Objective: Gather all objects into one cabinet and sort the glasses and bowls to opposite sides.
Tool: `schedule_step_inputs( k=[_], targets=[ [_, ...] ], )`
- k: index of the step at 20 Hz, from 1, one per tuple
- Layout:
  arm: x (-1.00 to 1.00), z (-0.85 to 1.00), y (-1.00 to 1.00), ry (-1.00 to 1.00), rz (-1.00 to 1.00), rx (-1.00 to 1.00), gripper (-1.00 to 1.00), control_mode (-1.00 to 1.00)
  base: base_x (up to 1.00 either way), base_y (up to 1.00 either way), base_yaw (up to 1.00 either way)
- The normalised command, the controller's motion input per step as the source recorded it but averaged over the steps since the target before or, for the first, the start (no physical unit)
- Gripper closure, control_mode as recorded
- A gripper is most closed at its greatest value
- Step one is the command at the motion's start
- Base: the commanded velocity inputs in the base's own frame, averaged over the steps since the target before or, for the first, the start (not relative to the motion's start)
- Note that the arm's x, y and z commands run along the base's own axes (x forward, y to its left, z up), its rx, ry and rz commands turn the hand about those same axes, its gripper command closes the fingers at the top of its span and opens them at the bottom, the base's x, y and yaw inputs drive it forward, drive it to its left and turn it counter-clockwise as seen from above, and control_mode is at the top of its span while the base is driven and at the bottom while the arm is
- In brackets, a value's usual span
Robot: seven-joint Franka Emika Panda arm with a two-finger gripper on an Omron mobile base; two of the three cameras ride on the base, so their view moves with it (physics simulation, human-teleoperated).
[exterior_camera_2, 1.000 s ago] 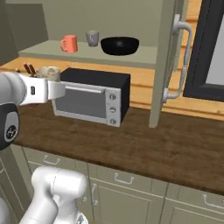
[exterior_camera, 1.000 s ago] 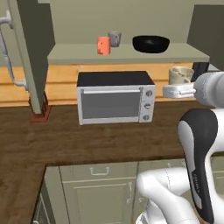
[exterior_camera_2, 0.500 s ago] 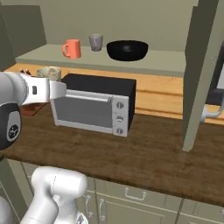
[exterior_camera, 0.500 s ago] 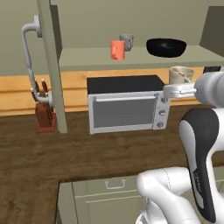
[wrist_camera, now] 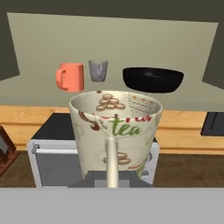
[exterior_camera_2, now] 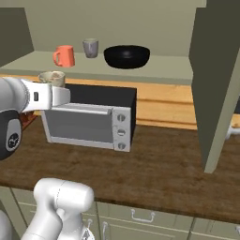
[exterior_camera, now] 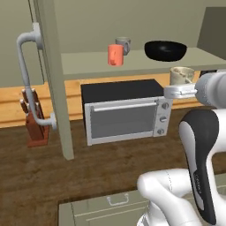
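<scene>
Left base view: cream speckled cup [exterior_camera: 182,75] held just below the cabinet shelf [exterior_camera: 88,65], off its right end, likely for placing beside orange-red mug [exterior_camera: 115,54] and grey mug [exterior_camera: 123,45].

Right base view: black bowl [exterior_camera_2: 126,56] sits apart, mid-shelf.

Hand view: gripper [wrist_camera: 112,168] clamped on the cup's handle.

Cabinet shelf [exterior_camera: 132,64] with orange-red mug [exterior_camera: 115,55], grey mug [exterior_camera: 123,45], black bowl [exterior_camera: 165,50]; below, countertop [exterior_camera: 79,167] with toaster oven [exterior_camera: 126,112], knife block [exterior_camera: 34,128].

Kitchen, toaster oven [exterior_camera: 126,114] on wooden counter [exterior_camera: 110,165], knife block [exterior_camera: 34,121]
</scene>
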Motion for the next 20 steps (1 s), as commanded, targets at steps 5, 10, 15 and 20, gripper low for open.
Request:
schedule_step_inputs(
  k=[5, 10, 15, 20],
  targets=[
    [0.00, 0.00, 0.00, 0.00, 0.00, 0.00, 1.00, 1.00, 0.39, 0.00, -0.04],
    [0.00, 0.00, 0.00, 0.00, 0.00, 0.00, 1.00, -1.00, 0.00, 0.00, 0.00],
    [-0.24, 0.04, 0.48, -0.06, 0.10, -0.01, 1.00, -1.00, 0.00, 0.00, 0.00],
    [-0.25, 0.19, 0.83, -0.04, 0.26, 0.00, 1.00, -1.00, 0.00, 0.00, 0.00]
  ],
)
